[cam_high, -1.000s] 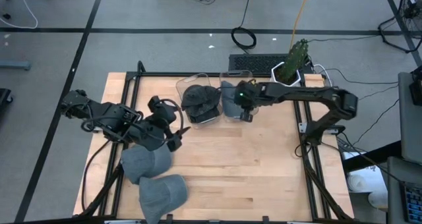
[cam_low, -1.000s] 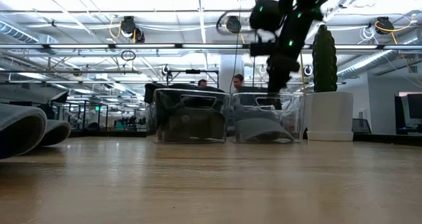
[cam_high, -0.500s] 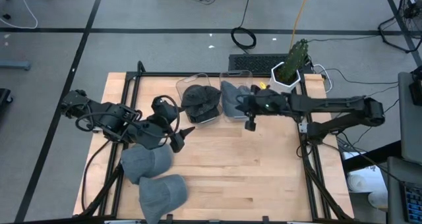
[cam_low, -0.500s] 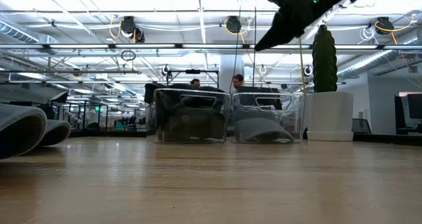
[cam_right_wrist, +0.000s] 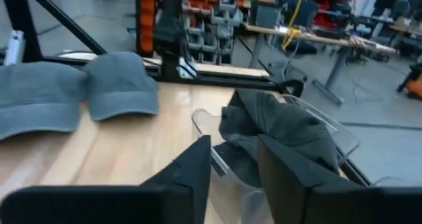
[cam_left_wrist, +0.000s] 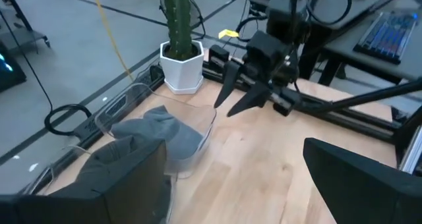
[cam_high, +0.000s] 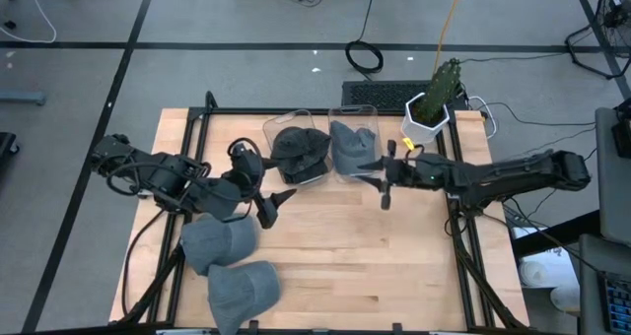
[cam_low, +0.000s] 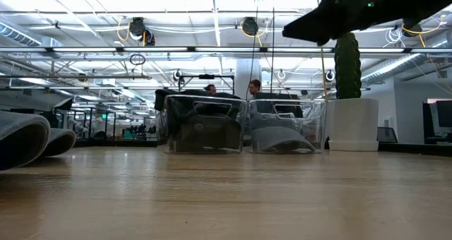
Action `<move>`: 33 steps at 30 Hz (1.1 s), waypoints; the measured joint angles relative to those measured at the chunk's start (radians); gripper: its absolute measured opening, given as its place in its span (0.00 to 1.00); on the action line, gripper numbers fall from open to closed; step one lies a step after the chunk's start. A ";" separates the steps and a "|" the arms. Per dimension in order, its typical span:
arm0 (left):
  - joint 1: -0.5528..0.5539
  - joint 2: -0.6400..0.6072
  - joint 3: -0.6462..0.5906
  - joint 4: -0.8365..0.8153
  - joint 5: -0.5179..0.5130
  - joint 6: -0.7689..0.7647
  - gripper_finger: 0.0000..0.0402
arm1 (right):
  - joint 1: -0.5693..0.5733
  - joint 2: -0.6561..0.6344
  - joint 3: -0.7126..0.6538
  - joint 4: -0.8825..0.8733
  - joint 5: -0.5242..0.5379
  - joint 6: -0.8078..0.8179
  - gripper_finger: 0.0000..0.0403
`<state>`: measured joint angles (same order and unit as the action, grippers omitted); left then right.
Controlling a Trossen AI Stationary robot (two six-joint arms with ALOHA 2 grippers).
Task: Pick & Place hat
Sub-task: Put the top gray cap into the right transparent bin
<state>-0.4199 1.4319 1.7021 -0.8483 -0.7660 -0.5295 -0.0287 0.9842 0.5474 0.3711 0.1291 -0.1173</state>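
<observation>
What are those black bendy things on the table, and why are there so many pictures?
They are two robot arms on a wooden table. One camera looks down from above, one sits low at table height, and each arm carries a small camera on its wrist. Every arm ends in an end effector, two fingers for pinching. The left end effector is open above the table, near two grey fabric caps lying at the front. The right end effector holds nothing; it hangs beside two clear plastic bins. One bin holds a dark charcoal hat, the other a grey cap. A green cactus in a white pot stands at the back corner.
</observation>
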 joint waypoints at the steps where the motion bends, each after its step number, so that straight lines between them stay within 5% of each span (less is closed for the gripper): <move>1: 0.001 0.001 0.000 0.000 0.007 0.010 0.91 | 0.008 -0.013 -0.011 0.005 0.000 0.000 0.29; 7: 0.020 0.023 0.001 -0.004 0.090 0.065 0.91 | 0.056 -0.067 -0.030 0.022 0.000 -0.004 0.37; 13: 0.002 0.073 -0.003 0.105 0.271 0.430 0.91 | 0.082 -0.092 -0.030 0.011 0.000 -0.008 0.37; 21: 0.030 0.035 -0.280 0.384 0.496 0.599 0.91 | 0.083 -0.088 -0.030 -0.022 0.001 -0.011 0.36; 27: 0.047 -0.165 -0.607 0.521 0.560 0.466 0.91 | 0.083 -0.088 -0.030 -0.025 0.001 -0.010 0.37; 33: 0.028 -0.439 -0.784 0.249 0.532 -0.091 0.91 | 0.083 -0.088 -0.030 -0.025 0.001 -0.008 0.36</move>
<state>-0.3924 0.9930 0.9184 -0.5998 -0.2342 -0.6204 0.0547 0.8959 0.5171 0.3461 0.1299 -0.1253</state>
